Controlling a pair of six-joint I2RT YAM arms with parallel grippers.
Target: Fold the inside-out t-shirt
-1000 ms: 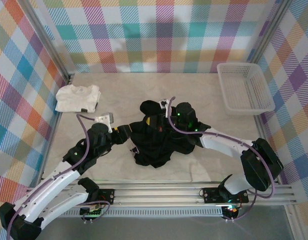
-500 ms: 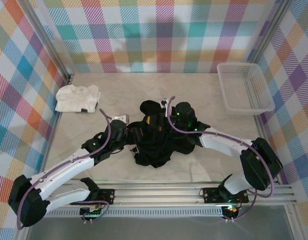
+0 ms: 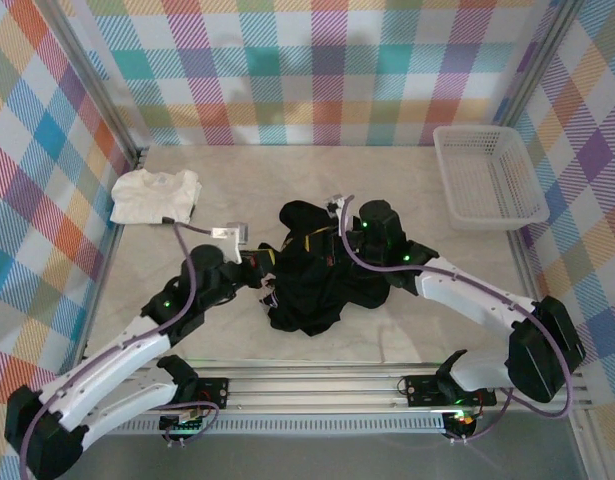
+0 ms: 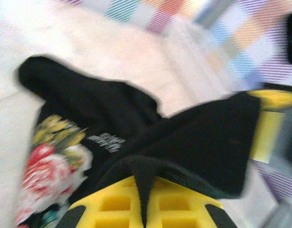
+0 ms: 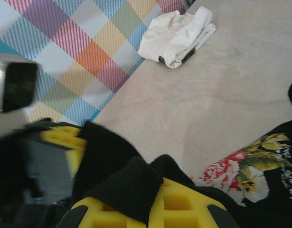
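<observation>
Plaid-walled booth, beige table [image 3: 437, 320], with the black inside-out t-shirt [image 3: 309, 298] bunched up mid-table. Left gripper [image 3: 261, 272] is pinching its left edge, right gripper [image 3: 337, 252] is clamped on cloth at its far side.

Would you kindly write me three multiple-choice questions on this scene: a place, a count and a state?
1. Where on the table does the basket stand? A) far right B) far left C) centre
2. How many garments lie on the table? A) one B) two C) four
3. What is the left pincer doing? A) hanging open B) shut on the black t-shirt C) shut on the white shirt

Answers: 1 A, it sits far back on the right. 2 B, the black t-shirt and the white shirt. 3 B, black cloth is pinched between its yellow fingers.
</observation>
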